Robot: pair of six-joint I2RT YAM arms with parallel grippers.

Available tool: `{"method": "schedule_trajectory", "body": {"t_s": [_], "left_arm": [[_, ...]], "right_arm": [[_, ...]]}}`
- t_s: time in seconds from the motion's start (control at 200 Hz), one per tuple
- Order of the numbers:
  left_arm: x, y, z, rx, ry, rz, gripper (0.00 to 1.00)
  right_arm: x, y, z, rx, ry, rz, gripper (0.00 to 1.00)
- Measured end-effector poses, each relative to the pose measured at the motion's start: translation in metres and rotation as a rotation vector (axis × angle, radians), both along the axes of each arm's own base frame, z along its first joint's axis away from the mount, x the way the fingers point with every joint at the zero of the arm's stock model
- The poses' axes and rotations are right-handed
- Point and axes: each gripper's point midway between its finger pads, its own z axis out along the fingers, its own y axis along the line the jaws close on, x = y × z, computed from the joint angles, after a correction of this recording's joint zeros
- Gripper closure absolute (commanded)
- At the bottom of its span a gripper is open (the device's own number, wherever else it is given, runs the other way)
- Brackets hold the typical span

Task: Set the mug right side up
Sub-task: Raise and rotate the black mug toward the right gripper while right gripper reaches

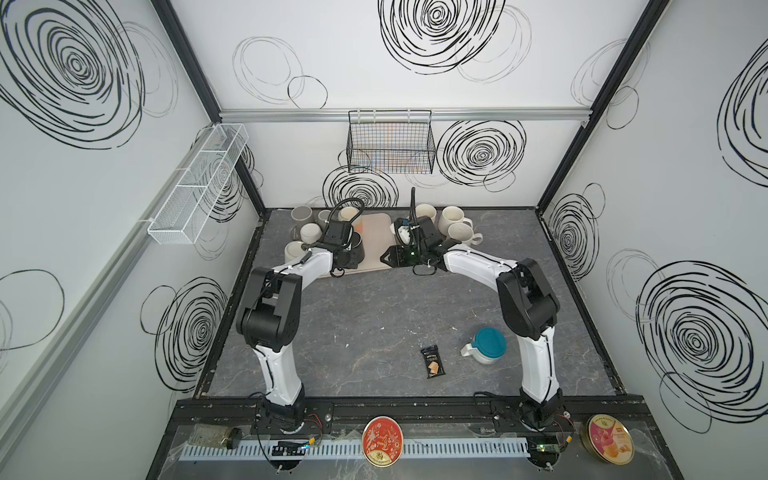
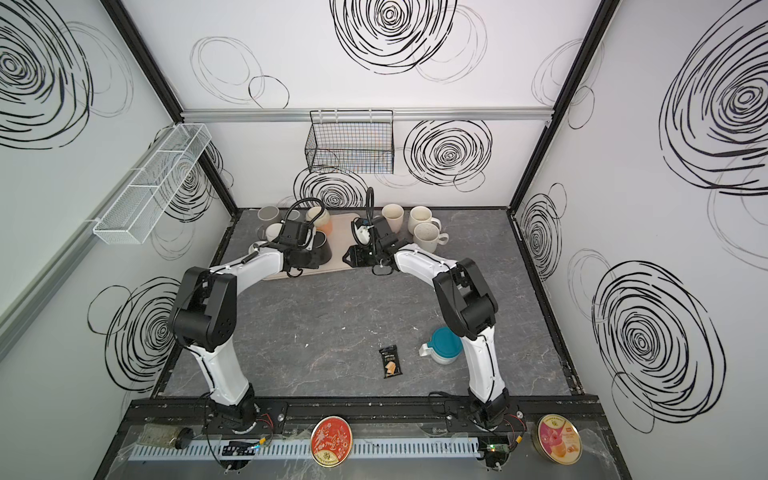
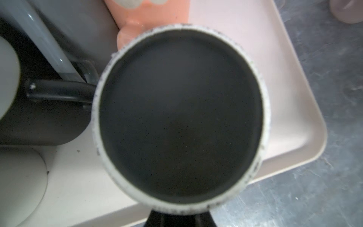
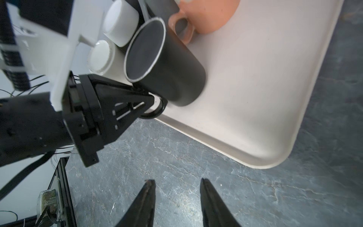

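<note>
black mug [image 4: 176, 78]: matt dark ceramic as we see it, with a pale, rough-looking ring round one end
tray [image 4: 255, 98]: smooth matt beige plastic, to our eyes
orange mug [image 4: 208, 17]: smooth ceramic with a soft sheen
tabletop [image 4: 176, 167]: grey, stone-veined; we find it matt
wire basket [image 1: 390, 145]: thin black metal wire

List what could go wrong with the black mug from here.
1. The left gripper seems to pinch the black mug only at its handle, so it may swing or slip.
2. The orange mug and pale mugs sit close beside it, and turning could knock them.
3. It stands near the tray edge and could come down off it.
</note>
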Motion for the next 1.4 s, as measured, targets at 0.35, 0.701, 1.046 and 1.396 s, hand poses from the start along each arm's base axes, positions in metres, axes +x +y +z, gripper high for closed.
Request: {"method": "schedule_trajectory", "body": {"t_s": [0.35, 0.701, 1.046, 1.396], "left_arm": [[-0.029, -0.013, 0.1, -0.284, -0.298, -0.016, 1.0], [-0.059, -0.013, 0.161, -0.615, -0.526, -0.061, 1.0], [-0.077, -0.043, 0.255, -0.984, -0.763, -0.232, 1.0], [-0.087, -0.072, 0.27, -1.151, -0.76, -0.329, 1.0]], "right_arm": [[-0.002, -0.03, 0.085, 0.134, -0.171, -0.069, 0.57], [-0.012, -0.031, 0.143, 0.289, -0.28, -0.036, 0.58], [-0.043, -0.004, 0.181, 0.485, -0.3, 0.109, 0.55], [-0.058, 0.002, 0.203, 0.564, -0.301, 0.193, 0.54]]}}
